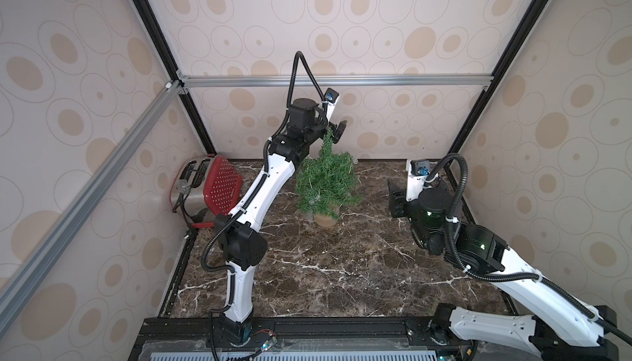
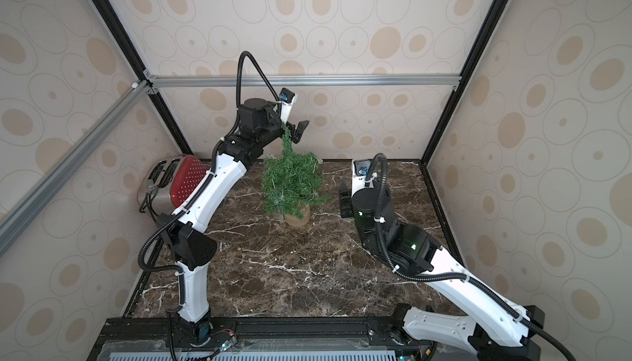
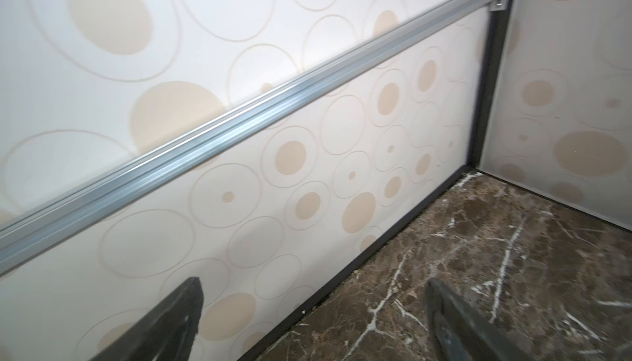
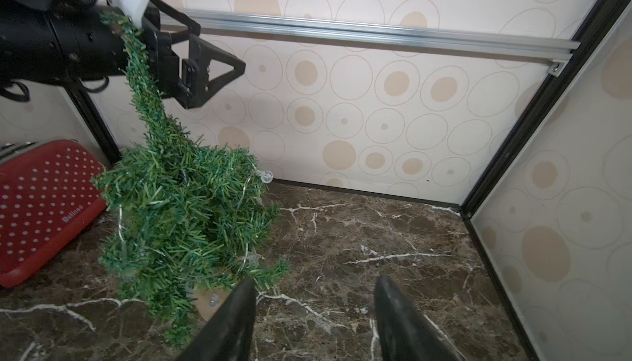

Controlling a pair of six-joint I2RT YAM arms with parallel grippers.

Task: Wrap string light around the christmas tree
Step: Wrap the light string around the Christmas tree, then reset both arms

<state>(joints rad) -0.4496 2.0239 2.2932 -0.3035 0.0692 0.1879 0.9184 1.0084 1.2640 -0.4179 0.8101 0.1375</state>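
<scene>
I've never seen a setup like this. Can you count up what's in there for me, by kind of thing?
Small green artificial Christmas tree: 1
Thin-wired string light with clear bulbs, draped on the tree: 1
Red and silver toaster: 1
White-and-black robot arms: 2 (left arm, right arm)
Total: 5
</scene>
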